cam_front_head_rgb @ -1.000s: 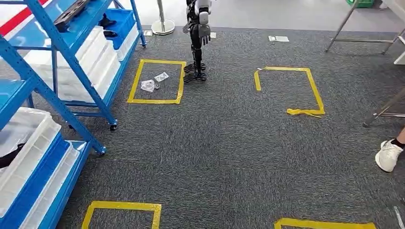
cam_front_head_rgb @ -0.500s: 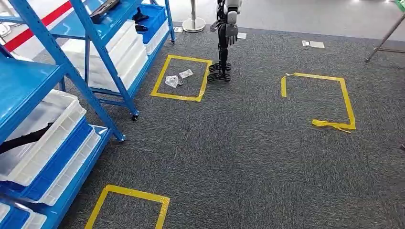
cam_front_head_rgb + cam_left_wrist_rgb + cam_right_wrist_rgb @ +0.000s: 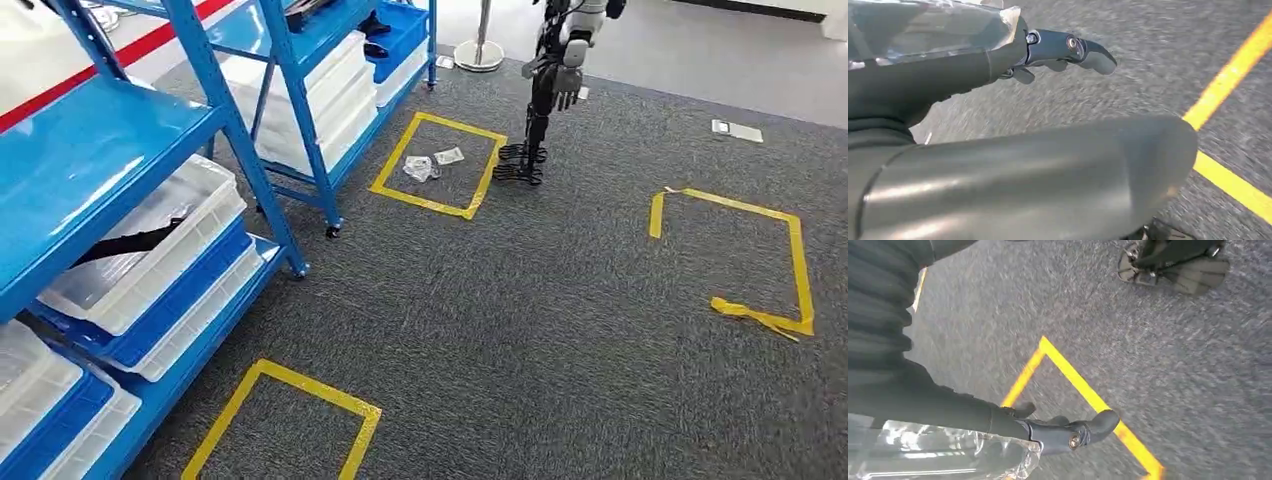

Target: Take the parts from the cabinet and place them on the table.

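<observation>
Two blue shelving racks (image 3: pixel 215 110), four yellow tape squares (image 3: pixel 436 165), two clear plastic bags (image 3: pixel 420 168), one other robot (image 3: pixel 548 90)

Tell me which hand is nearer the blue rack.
Left, most likely: the blue rack stands along the robot's left side, so the left hand hangs on that side, the right hand on the side away from it.

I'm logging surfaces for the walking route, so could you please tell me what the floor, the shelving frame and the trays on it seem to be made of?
The floor looks like dark grey short-pile carpet, speckled and matte, marked with yellow tape squares. The shelving frame appears to be blue painted metal, smooth with a slight sheen. The trays look like white and blue moulded plastic, faintly translucent; that is a guess from their look.
</observation>
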